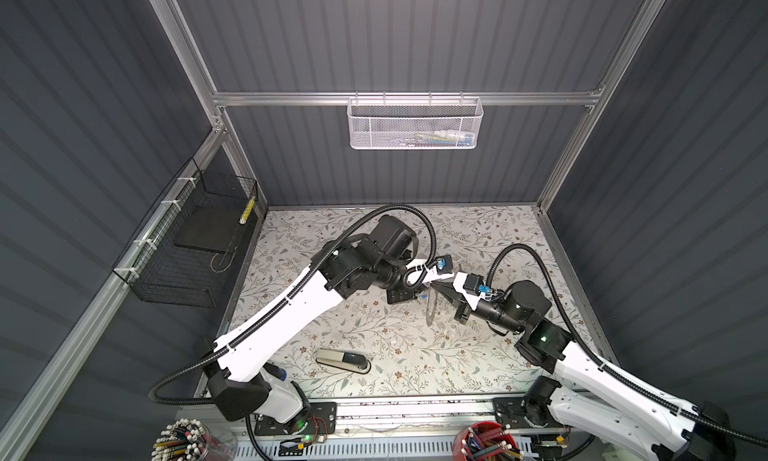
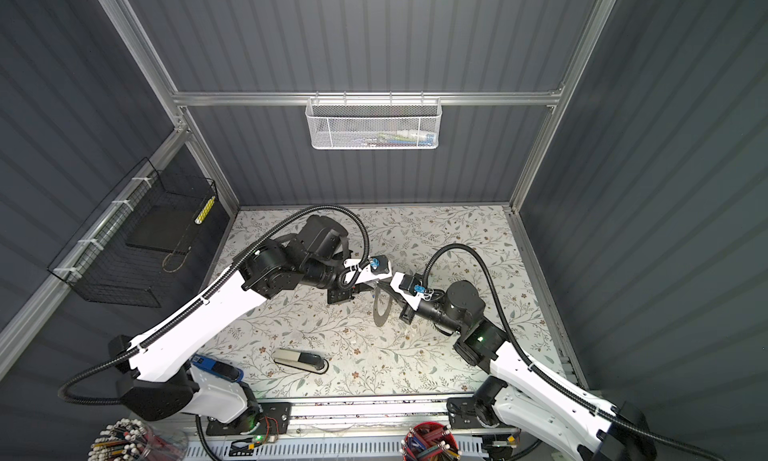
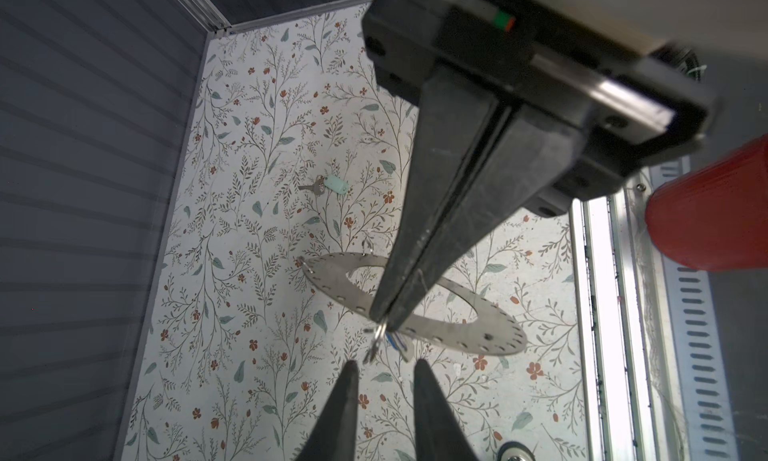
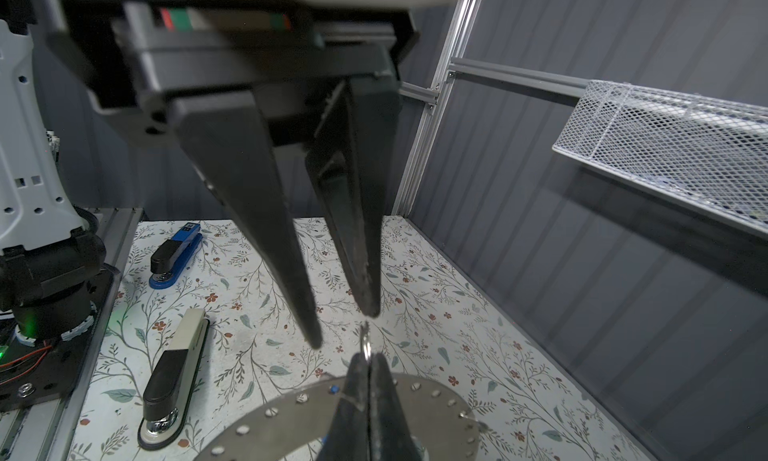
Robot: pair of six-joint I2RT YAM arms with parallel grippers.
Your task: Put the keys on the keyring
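Right end effector (image 4: 368, 357) pinches the keyring (image 3: 490, 334) above the bench (image 3: 249, 272), blue key (image 3: 392, 340) dangling at its tips — left end effector (image 3: 385, 361) spread at ten o'clock. Threading it seems in hand; next, a fine pinch beside the blue key.

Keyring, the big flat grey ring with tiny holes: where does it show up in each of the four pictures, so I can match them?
In a top view: the keyring is a thin grey sliver near the centre, slightly low.
In a top view: same sliver, same spot.
Left wrist: centre, lower half, seen as a wide oval.
Right wrist: bottom edge, middle.
Shared landmark: the right arm's shut fingers, which reach the ring in every view.
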